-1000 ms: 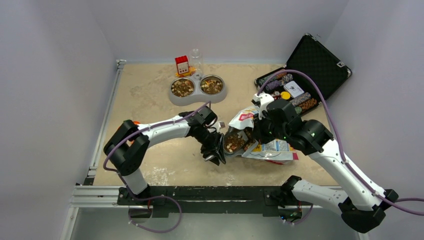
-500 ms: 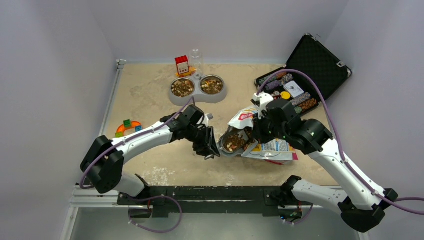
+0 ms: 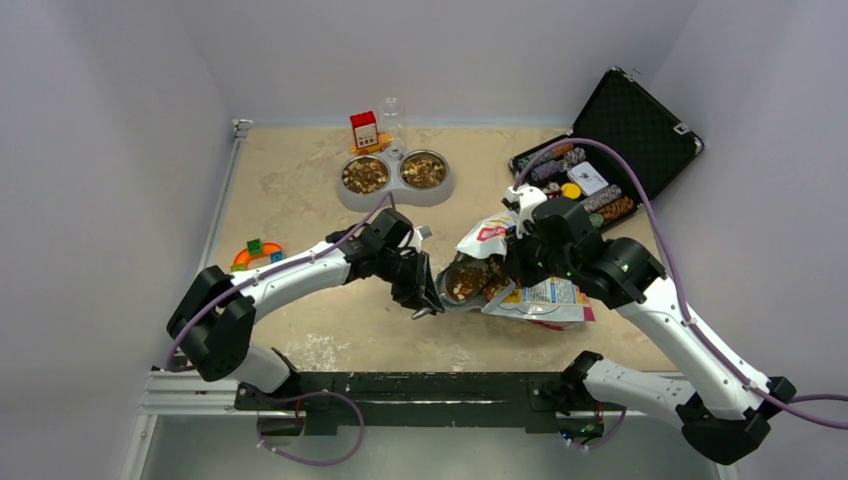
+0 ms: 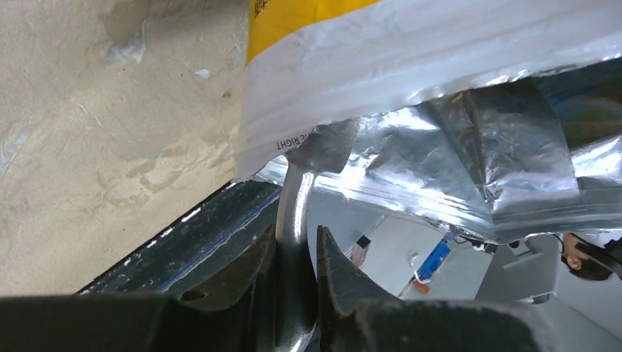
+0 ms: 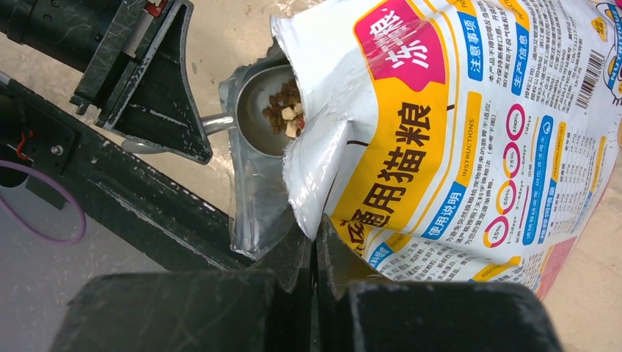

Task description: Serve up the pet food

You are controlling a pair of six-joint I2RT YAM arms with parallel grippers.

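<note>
The left hand [image 4: 295, 243] is closed narrowly on the handle of the metal scoop [image 4: 295, 196] — its bowl lies in the mouth of the bag [image 5: 411, 132], carrying some pet food [image 5: 286, 110]. The right hand [image 5: 315, 238] is pinched shut on the bag's edge, near the middle of the bench [image 3: 300, 200]. Farther back, a double bowl [image 3: 395, 195] holds more pet food — an open case [image 3: 650, 120] lies far right.

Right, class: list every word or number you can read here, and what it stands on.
"INSTRUCTIONS": food bag, front.
"用猫粮": same bag.
"25%", "50%", "75%", "100%": same bag.
"RIGHT": bag's edge, left wrist view.
Bag's fine print and the red box: too small to read.
</note>
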